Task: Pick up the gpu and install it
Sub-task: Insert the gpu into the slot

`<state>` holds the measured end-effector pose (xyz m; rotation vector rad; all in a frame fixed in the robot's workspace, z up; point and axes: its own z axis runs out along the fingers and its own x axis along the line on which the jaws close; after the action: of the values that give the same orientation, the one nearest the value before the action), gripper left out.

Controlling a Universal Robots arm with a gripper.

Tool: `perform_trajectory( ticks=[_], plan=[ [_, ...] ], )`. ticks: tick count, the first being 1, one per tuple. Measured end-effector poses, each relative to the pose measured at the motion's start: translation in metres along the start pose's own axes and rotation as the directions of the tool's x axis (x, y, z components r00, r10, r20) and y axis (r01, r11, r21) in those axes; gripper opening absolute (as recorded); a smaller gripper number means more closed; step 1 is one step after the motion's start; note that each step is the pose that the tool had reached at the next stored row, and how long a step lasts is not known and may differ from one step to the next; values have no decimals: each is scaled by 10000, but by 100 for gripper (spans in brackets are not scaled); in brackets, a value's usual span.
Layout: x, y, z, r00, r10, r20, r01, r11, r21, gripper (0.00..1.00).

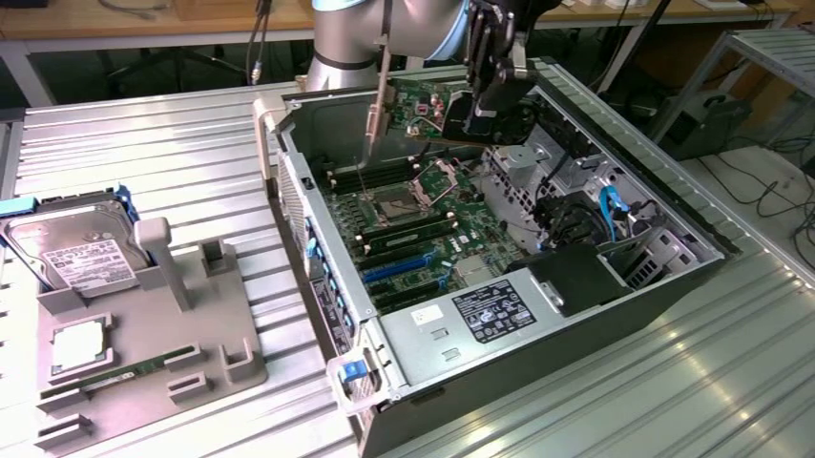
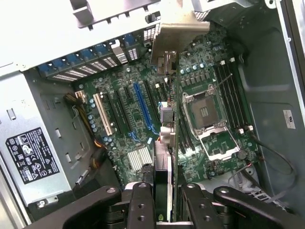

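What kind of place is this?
Probably a robotics lab bench for computer assembly: an open computer case on a ribbed metal table, a grey fixture holding a hard drive, and a robot arm above.

The gripper [image 1: 491, 124] hides the gpu [image 1: 427, 107] at its end on the exterior view's right. The arm [image 1: 350, 38] is cut off above. The power supply label [image 1: 491, 310] has print too small to read.

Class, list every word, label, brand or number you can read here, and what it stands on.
No text reads clearly.
Black label on the power supply: too small.
White label on the hard drive: blurred.
White sticker on the case wall: too small.
The gpu: none legible.
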<state>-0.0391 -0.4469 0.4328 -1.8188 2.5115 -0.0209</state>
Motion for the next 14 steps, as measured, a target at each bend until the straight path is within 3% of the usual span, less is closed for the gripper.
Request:
perform_trajectory(
  ticks=[5, 14],
  plan=[
    [1, 0, 0, 9994, -334, 12, 334, 9994, -8, 27],
    [1, 0, 0, 9925, -1218, 44, 1219, 9925, -28, 27]
  ],
)
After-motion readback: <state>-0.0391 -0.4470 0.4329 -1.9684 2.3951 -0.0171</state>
